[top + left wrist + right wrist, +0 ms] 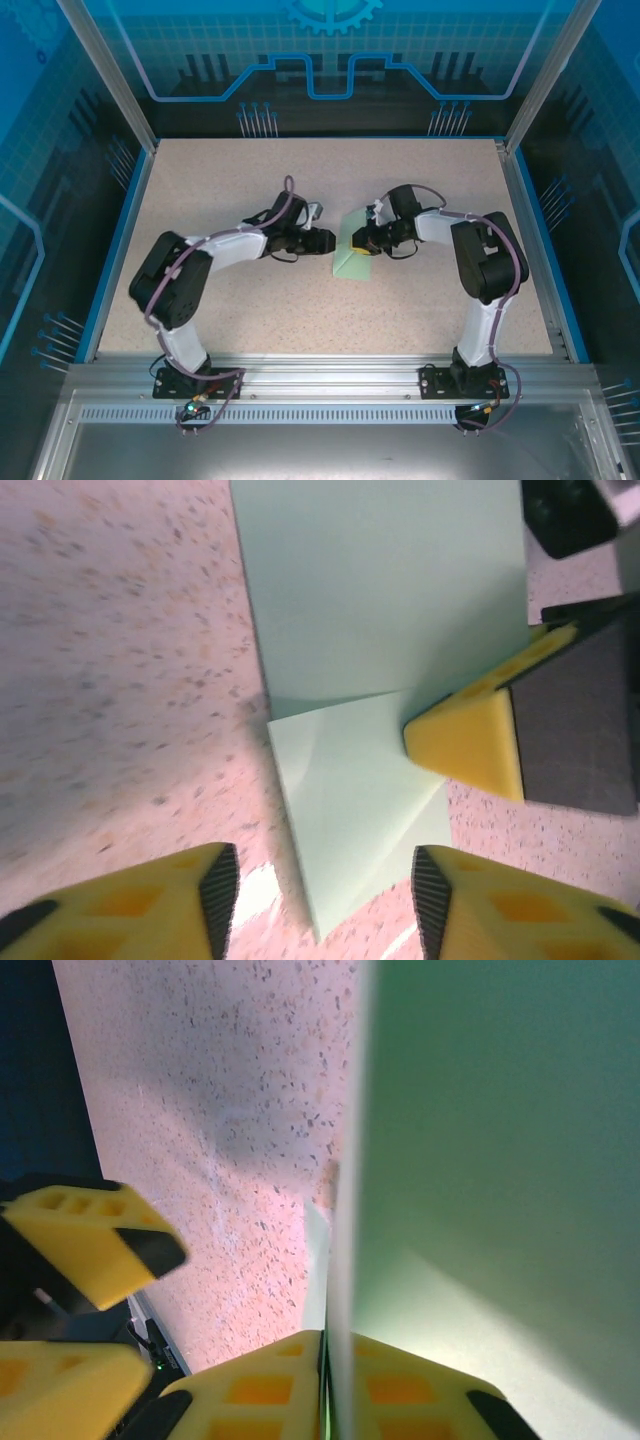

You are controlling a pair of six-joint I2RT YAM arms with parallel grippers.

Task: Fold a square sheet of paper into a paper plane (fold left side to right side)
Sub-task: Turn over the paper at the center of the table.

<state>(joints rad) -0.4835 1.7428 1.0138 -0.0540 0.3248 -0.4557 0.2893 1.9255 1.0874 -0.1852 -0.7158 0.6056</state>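
The square sheet of paper (352, 263) is pale mint green and lies partly folded at the table's middle. In the left wrist view its upper part (380, 600) meets a pointed folded layer (350, 800) held up off the table. My right gripper (364, 243) is shut on the sheet's raised edge (345, 1210), which runs straight into its closed yellow fingertips (400, 1390). My left gripper (325, 240) is open, its pads (222, 890) on either side of the paper's pointed tip without touching it. The right gripper's finger (470, 742) rests at the fold.
The speckled tabletop (250, 310) lies bare around the paper. Blue rails (115, 250) border the table, and a metal frame (320, 375) runs along the near edge by the arm bases. The two grippers stand close together over the paper.
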